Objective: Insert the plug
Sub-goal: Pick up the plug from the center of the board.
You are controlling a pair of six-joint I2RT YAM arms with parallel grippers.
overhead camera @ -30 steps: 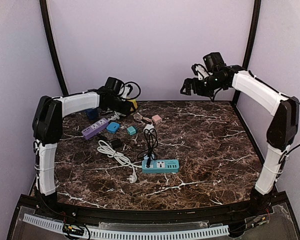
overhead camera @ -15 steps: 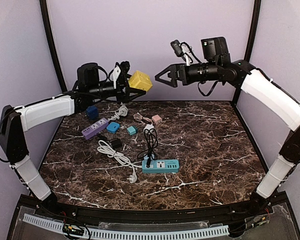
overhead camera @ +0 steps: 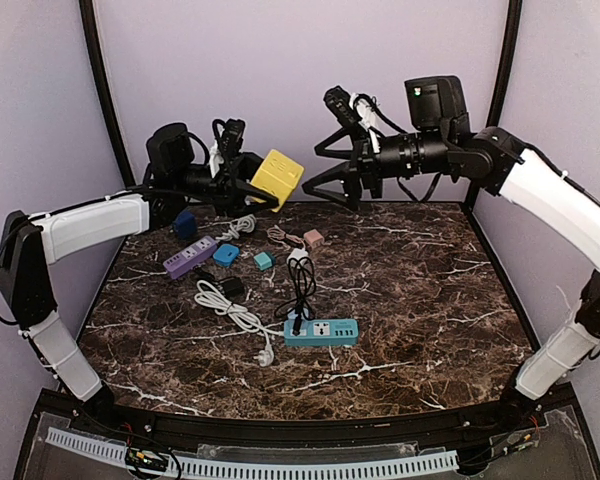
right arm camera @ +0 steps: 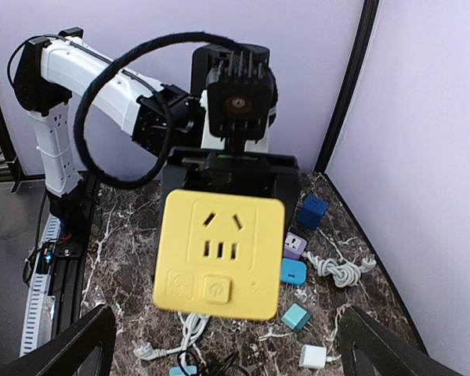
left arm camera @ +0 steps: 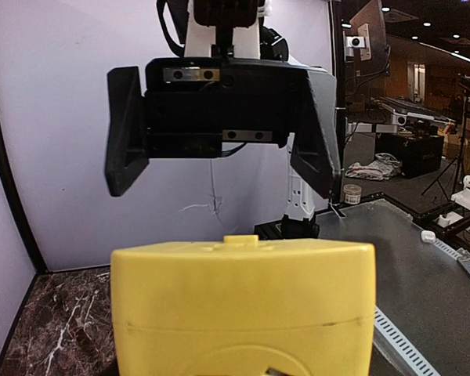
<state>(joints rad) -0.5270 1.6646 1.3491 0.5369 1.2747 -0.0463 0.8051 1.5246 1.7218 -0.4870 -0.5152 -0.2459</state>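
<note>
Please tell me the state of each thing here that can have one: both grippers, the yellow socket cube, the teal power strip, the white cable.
left gripper: shut on the yellow socket cube, raised.
yellow socket cube: held in the air, nothing plugged in.
right gripper: open, empty, facing the cube.
teal power strip: lying flat on the table.
white cable: loose on the table, plug free.

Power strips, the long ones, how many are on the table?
2. A teal power strip lies near the middle; a purple power strip lies far left, by the left arm, which may hide more.
</note>
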